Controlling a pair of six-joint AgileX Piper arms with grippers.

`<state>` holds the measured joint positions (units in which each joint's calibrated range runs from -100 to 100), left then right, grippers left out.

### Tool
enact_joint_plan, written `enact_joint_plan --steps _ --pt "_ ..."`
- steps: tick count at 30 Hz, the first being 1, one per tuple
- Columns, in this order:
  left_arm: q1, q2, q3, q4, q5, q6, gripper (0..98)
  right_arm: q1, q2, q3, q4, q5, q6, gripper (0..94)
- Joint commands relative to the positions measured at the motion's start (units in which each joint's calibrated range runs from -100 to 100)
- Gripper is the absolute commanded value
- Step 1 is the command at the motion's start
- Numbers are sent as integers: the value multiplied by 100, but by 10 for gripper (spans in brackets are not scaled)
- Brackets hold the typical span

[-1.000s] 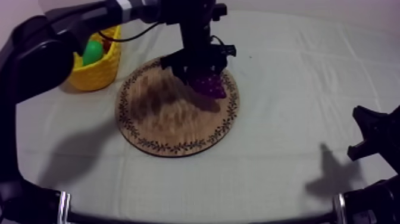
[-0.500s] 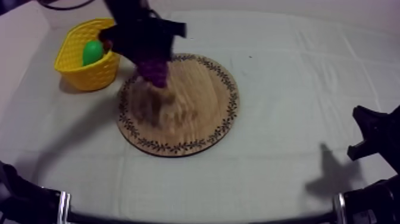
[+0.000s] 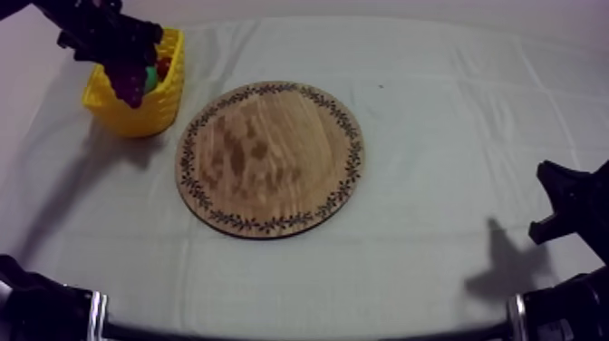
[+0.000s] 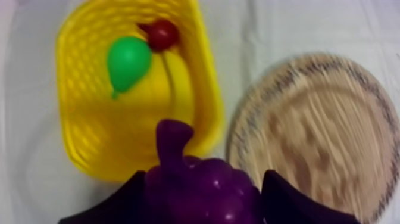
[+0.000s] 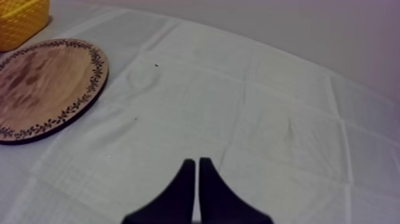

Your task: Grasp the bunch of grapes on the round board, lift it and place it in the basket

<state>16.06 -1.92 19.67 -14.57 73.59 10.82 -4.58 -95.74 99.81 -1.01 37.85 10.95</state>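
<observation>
My left gripper [image 3: 125,68] hangs over the yellow basket [image 3: 156,113] at the table's far left, shut on the purple bunch of grapes [image 3: 130,83]. Seen from the left wrist, the grapes [image 4: 199,190] sit between my two black fingers [image 4: 288,199], above the near rim of the basket [image 4: 80,143]. The round wooden board [image 3: 272,159] lies bare at the middle of the table; its patterned rim also appears beside the basket [image 4: 315,131]. My right gripper [image 3: 566,213] rests low at the right side, its fingers [image 5: 184,190] together as a narrow wedge.
Inside the basket lie a green pear [image 4: 128,59], a small red fruit [image 4: 162,34] and a yellow banana [image 4: 172,83]. The board [image 5: 44,83] and a corner of the basket [image 5: 21,21] lie far off across the cloth from my right gripper.
My left gripper has carried the grapes off the board and leftward until they hang over the basket. The board is now bare. The right arm has stayed still.
</observation>
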Motion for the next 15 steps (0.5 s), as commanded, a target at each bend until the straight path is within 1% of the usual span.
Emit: enact_joint_plan --steps 1,11,15 --pt "-277 133 -87 -70 -408 -24 406 -2 -1 -3 1 -3 1 4" --pt "-786 1017 -485 -479 -2350 94 403 -2 -1 -3 1 -3 1 4" --pt "-907 1385 -673 -548 -2801 93 401 -2 -1 -3 1 -3 1 4"
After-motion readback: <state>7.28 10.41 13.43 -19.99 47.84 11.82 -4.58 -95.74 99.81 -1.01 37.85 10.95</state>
